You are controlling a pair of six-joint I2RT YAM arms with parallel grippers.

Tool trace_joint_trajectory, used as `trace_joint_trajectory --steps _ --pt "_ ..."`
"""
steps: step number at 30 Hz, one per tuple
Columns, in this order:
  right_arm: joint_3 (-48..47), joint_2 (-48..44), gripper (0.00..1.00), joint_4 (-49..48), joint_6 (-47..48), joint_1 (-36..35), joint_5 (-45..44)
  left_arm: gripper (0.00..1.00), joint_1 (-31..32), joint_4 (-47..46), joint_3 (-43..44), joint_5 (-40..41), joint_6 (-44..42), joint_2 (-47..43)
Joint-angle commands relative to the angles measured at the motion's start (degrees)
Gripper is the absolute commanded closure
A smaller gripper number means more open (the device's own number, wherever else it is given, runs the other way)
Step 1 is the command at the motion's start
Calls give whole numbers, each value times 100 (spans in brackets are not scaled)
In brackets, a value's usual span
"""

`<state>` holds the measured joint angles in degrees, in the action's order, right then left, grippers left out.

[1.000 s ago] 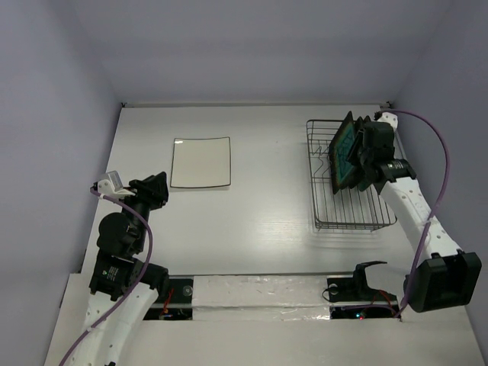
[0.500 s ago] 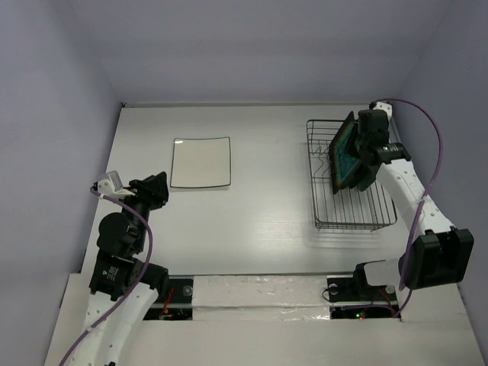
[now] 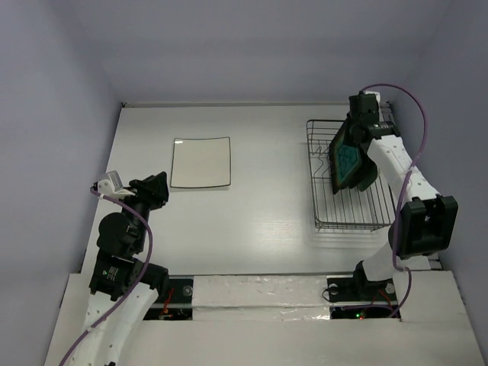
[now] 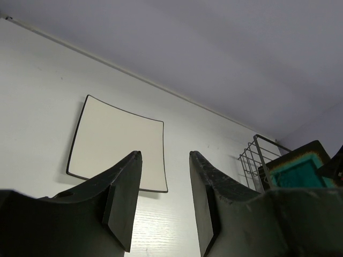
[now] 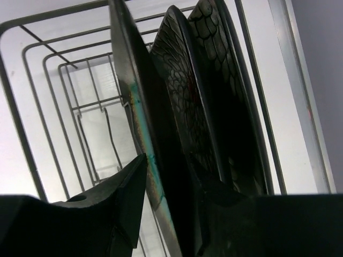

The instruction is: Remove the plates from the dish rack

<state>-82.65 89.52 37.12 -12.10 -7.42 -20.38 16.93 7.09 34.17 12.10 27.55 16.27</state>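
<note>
The white square plate lies flat on the table; it also shows in the left wrist view. The wire dish rack stands at the right. The dark-rimmed teal plate stands on edge in it. My right gripper is open at that plate's upper far edge. In the right wrist view the teal plate's rim runs between the fingers of the right gripper. A black flowered plate and another dark patterned plate stand behind it. My left gripper is open and empty, near the white plate.
The rack's wire walls and upright prongs stand close round my right fingers. The right side wall is close behind the rack. The left wrist view shows the rack's corner at the far right.
My right wrist has swung from the rack's right side to its far end, and the gripper now sits over the teal plate's upper edge. The plates and left arm have not moved.
</note>
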Motion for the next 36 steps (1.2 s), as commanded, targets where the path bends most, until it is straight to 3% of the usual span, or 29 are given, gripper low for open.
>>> trace_joint_trajectory --steps 1,6,12,27,31,36 --pt "-356 171 64 102 102 -14 157 62 39 -244 -25 -23 -13 16" --pt "-646 189 85 260 269 -14 52 62 39 -252 -25 -23 -13 43" --pt "-866 -83 100 410 454 -14 -1 62 39 -270 -25 -23 -13 69" --pt "-1763 -1357 100 375 367 -172 51 62 39 -270 -25 -23 -4 113" --pt "-1807 -1788 100 173 94 -234 533 62 39 -279 -25 -23 5 87" --pt "-956 -2237 100 -986 -679 -532 1659 62 39 -279 -42 -23 5 60"
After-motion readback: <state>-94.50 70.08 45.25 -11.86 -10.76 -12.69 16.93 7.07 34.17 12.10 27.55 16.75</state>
